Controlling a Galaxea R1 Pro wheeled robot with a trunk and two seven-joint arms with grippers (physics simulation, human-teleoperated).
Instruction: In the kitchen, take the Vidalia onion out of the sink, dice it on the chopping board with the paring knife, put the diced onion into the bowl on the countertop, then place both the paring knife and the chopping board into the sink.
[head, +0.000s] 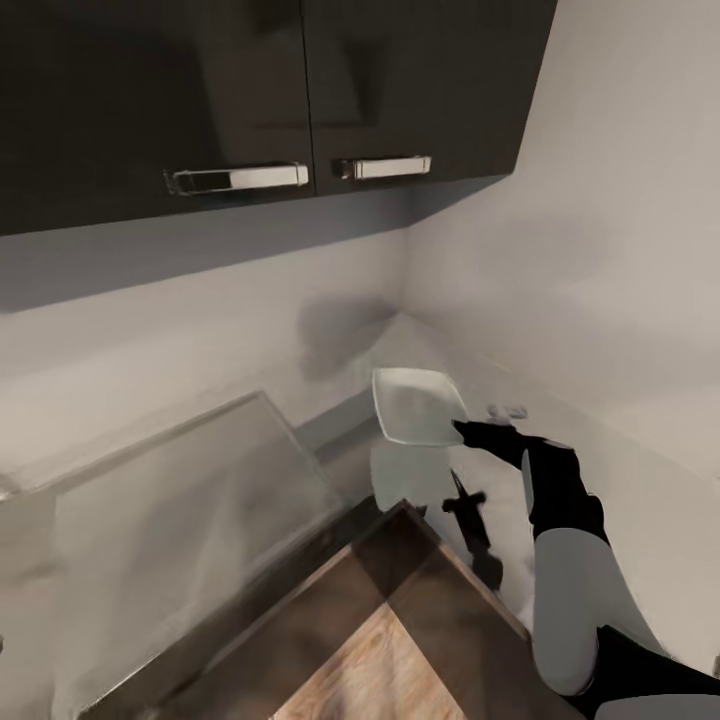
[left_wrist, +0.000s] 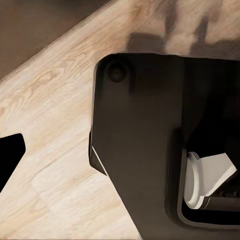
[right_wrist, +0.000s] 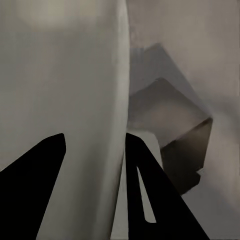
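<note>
a: head view, kitchen corner. the right arm (head: 560, 520) reaches in from the near right, and the right jaws meet the near-right corner of the bowl (head: 415, 405). where does the bowl sit?

b: far in the corner, under the dark wall cabinets (head: 270, 90). it is tipped up on edge above the pale tabletop (head: 630, 480), and its blurred reflection lies just below. the tilt looks like the result of being gripped by a single corner.

a: and the slim dark shape nearer than the bowl?

b: likely the reflection of the right gripper and arm, in the tabletop just left of the arm. it is too dark to be sure. a brown wooden surface (head: 400, 620) spreads across the near foreground. it could be the chopping board, but i cannot tell.

a: left wrist view.

b: light wooden floor (left_wrist: 55, 125) and the robot's own dark base (left_wrist: 145, 150) with a white wheel (left_wrist: 207, 180). one dark fingertip (left_wrist: 10, 155) shows at the edge. i judge that the left arm hangs low because it has no job here. i cannot tell how the left jaws stand.

a: right wrist view.

b: two dark fingers (right_wrist: 47, 180) with the bowl's pale wall (right_wrist: 90, 115) running between them. the jaws stand narrow, pinching that wall, one finger on each face. it is a rim grip, which suits a shallow flared dish. i see no diced onion in the part of the bowl that shows.
</note>
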